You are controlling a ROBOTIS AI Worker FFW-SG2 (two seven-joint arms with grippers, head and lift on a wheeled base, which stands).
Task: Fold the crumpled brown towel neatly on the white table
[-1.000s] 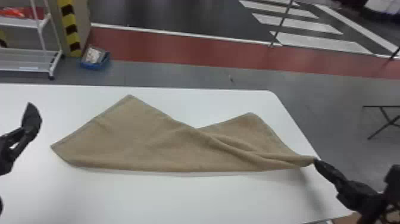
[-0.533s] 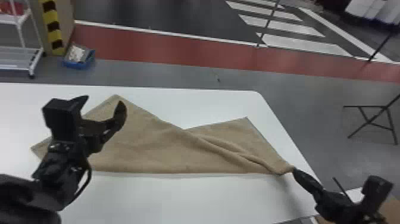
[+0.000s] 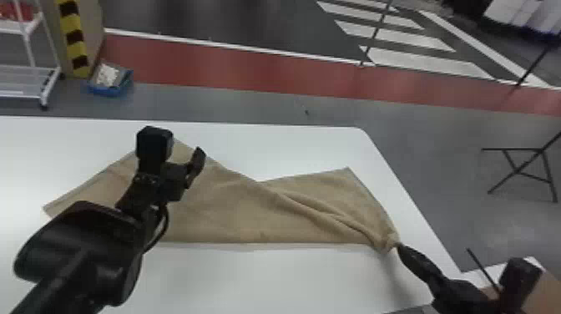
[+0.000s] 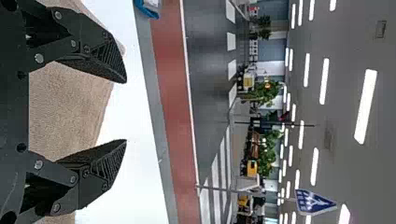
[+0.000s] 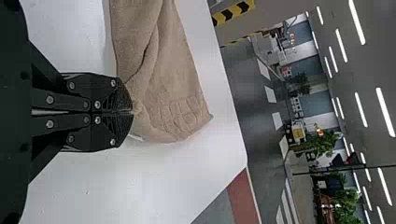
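The brown towel (image 3: 233,208) lies spread and partly folded over on the white table (image 3: 250,275), with diagonal creases running to its near right corner. At that corner my right gripper (image 3: 399,247) is shut on the cloth; the right wrist view has the gripper (image 5: 132,112) with its fingers together on the bunched towel (image 5: 163,79). My left gripper (image 3: 180,152) is over the towel's left part, hiding some of it. In the left wrist view the left gripper (image 4: 125,111) stands open, nothing between its fingertips, the towel (image 4: 70,107) beyond.
The table's right edge slopes down close to my right gripper. Past the far edge, on the floor, are a blue bin (image 3: 110,81) and a white wheeled rack (image 3: 31,79). A black folding stand (image 3: 521,167) is off to the right.
My left arm has come in from the left edge and now reaches over the towel's left part. My right gripper, holding the corner, has moved slightly inward and nearer, bunching the cloth there.
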